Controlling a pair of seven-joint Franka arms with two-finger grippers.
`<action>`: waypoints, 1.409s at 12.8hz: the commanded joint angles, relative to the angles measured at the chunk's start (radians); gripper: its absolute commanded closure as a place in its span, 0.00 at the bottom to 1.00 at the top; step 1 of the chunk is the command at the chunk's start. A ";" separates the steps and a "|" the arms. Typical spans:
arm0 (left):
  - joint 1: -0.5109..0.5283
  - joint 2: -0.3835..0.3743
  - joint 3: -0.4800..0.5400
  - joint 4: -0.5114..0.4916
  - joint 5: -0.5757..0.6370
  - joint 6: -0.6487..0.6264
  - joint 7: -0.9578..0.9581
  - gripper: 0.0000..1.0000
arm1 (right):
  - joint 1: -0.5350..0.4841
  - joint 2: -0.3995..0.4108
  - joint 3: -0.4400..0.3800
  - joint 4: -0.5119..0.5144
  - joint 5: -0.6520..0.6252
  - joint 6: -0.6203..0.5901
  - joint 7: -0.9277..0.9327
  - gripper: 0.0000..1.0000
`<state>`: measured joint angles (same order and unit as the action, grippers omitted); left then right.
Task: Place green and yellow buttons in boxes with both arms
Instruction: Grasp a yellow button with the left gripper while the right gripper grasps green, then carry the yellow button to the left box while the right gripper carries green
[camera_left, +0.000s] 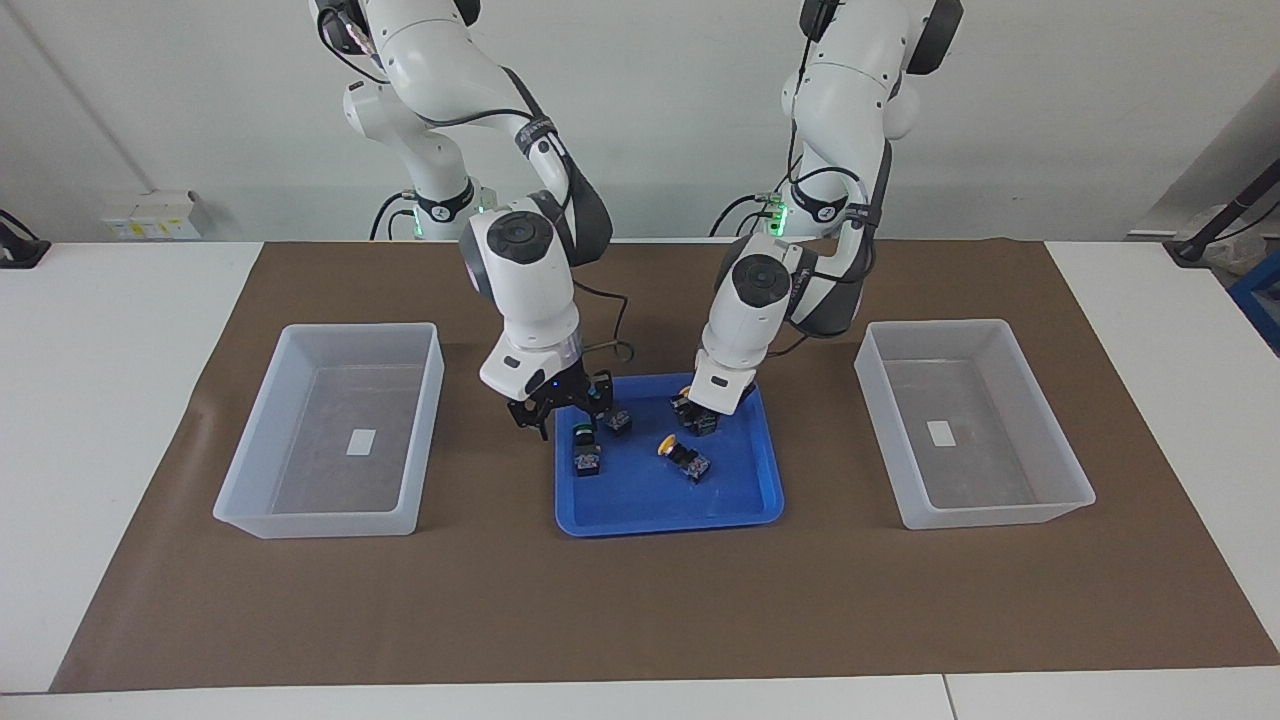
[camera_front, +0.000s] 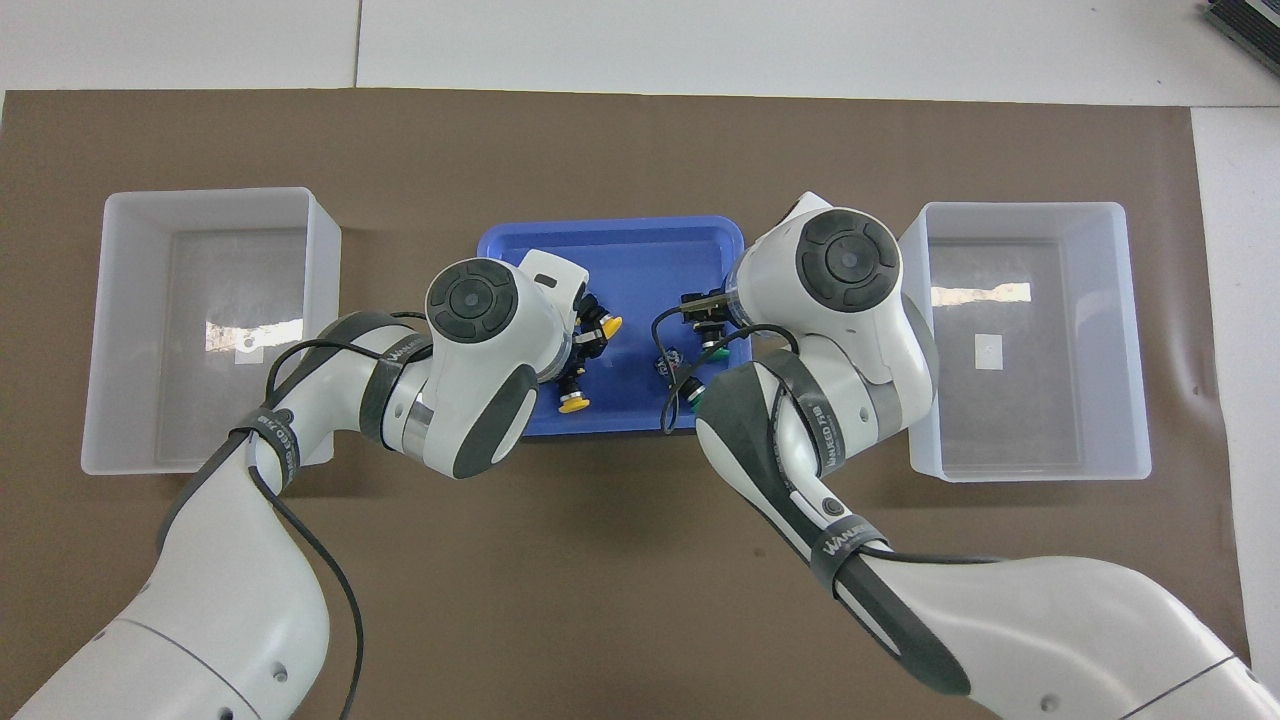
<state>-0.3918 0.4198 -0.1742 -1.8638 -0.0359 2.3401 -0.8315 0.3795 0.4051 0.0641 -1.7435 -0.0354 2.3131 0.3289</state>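
Four buttons lie in the blue tray (camera_left: 660, 500). A yellow button (camera_left: 668, 447) lies on its side mid-tray. A second yellow button (camera_left: 688, 392) sits at the tray's edge nearer the robots, held in my left gripper (camera_left: 700, 408), which has closed on it. A green button (camera_left: 584, 436) lies on its side beside my right gripper (camera_left: 570, 412), which is open and low over the tray's corner toward the right arm's end. Another button body (camera_left: 619, 421) sits next to it. Overhead, two yellow caps (camera_front: 610, 323) (camera_front: 572, 404) and two green caps (camera_front: 714, 350) (camera_front: 690, 392) show.
Two translucent white boxes (camera_front: 1030, 205) stand on the brown mat, one at the right arm's end (camera_left: 360, 326) and one at the left arm's end (camera_left: 940, 323) (camera_front: 210, 192). Each holds only a small white label. The tray (camera_front: 640, 240) lies between them.
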 joint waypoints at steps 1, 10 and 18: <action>-0.009 -0.027 0.016 -0.015 0.034 0.010 -0.006 1.00 | 0.018 0.053 -0.001 0.030 -0.043 0.034 0.070 0.25; 0.167 -0.013 0.010 0.377 0.050 -0.459 0.173 1.00 | 0.036 0.107 -0.001 0.038 -0.101 0.078 0.157 0.26; 0.471 -0.026 0.016 0.469 0.034 -0.636 0.809 1.00 | 0.039 0.104 -0.001 0.010 -0.110 0.074 0.174 0.97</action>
<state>0.0356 0.4040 -0.1527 -1.4049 0.0063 1.7160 -0.1296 0.4153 0.5065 0.0616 -1.7264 -0.1133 2.3868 0.4516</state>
